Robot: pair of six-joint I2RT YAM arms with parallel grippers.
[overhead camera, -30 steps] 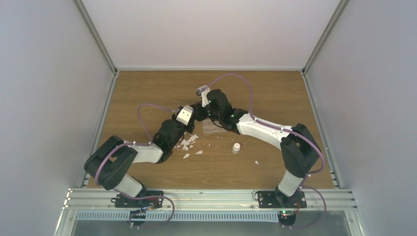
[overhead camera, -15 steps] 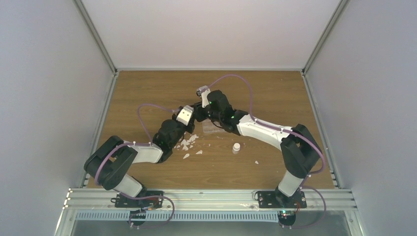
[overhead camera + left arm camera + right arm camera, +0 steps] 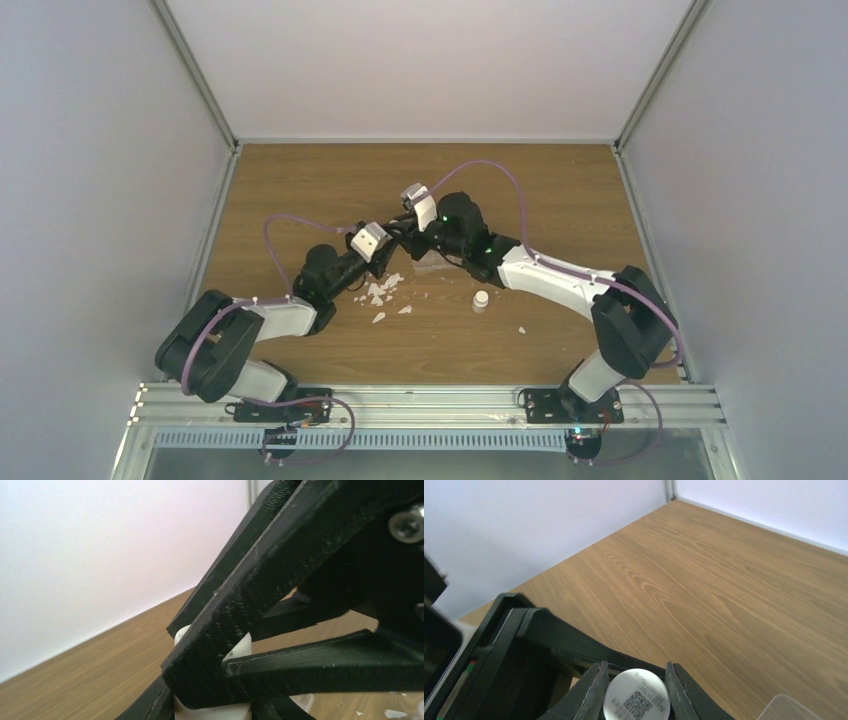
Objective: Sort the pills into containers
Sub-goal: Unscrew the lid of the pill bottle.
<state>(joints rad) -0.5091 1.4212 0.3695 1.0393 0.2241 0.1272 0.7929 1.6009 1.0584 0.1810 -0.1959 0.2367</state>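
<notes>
White cap (image 3: 636, 698) atop the vial (image 3: 212, 712): my right gripper (image 3: 635, 667) had just narrowed to pinch it, left gripper (image 3: 393, 243) clamping below; uncapping looked next.

We count two arms: left arm (image 3: 275, 318), right arm (image 3: 545, 272). Two white vials: lone vial (image 3: 481, 299) on table (image 3: 300, 190), capped vial (image 3: 636, 700) with printed code. One clear box (image 3: 428, 266). White flakes (image 3: 378, 291): one heap, too many for us to count. Three stray flakes (image 3: 522, 329).
</notes>
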